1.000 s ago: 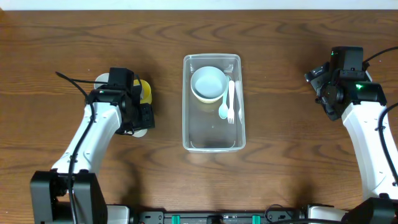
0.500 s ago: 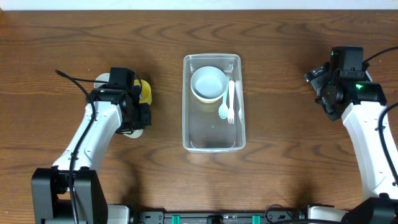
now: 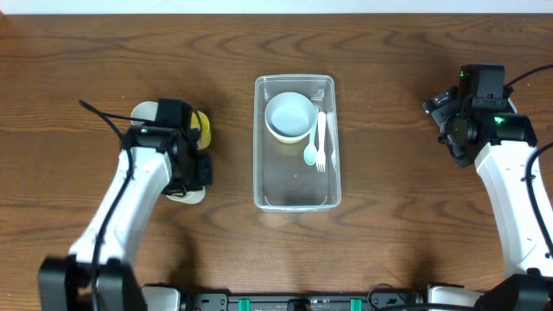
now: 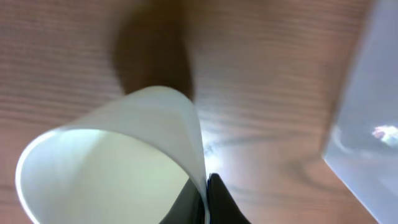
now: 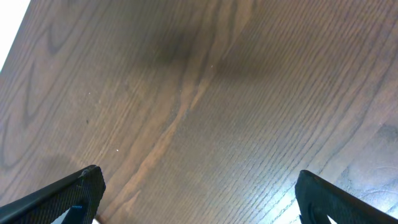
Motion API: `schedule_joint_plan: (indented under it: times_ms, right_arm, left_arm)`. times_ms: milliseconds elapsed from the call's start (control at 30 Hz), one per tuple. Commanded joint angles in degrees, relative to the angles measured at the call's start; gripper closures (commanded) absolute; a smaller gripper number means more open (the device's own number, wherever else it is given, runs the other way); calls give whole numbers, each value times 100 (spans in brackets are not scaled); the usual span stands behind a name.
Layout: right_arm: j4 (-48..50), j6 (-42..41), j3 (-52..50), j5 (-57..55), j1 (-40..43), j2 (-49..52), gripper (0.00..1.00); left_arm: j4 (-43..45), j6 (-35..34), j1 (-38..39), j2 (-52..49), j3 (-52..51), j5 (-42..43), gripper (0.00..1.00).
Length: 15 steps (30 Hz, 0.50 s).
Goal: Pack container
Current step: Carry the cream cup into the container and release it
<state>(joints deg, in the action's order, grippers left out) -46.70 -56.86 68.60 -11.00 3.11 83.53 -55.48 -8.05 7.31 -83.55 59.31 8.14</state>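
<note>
Overhead, I see the clear, round-cornered plastic container (image 3: 294, 188) mid-table, well to the right of my left gripper (image 3: 190, 175). On the left wrist, those jaws are pinched closed on the thin, smooth wall of a pale cup (image 4: 112, 168). On the right wrist, my right gripper (image 5: 202, 196) stands wide apart over the grained wooden table (image 5: 217, 93).

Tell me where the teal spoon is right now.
In the overhead view, the teal spoon lies inside the container at the middle of the table. It is in the right half, beside the white fork and just past the bowl.
</note>
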Motion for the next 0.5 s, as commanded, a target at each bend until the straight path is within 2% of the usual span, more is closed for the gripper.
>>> schedule_joint_plan:
  times_ms: [0,267,467]
  right_arm:
    - [-7,-96,2,-101,24,4,1]
    - [-7,-96,2,-98,26,4,1]
    - [-7,-96,2,-101,24,7,1]
  left_arm:
    - [-234,-83,372,678,413,-7,94]
    - [-74,-87,1456,2079,629,-155,94]
    - [426,-83,2103,2337,627,-374,94]
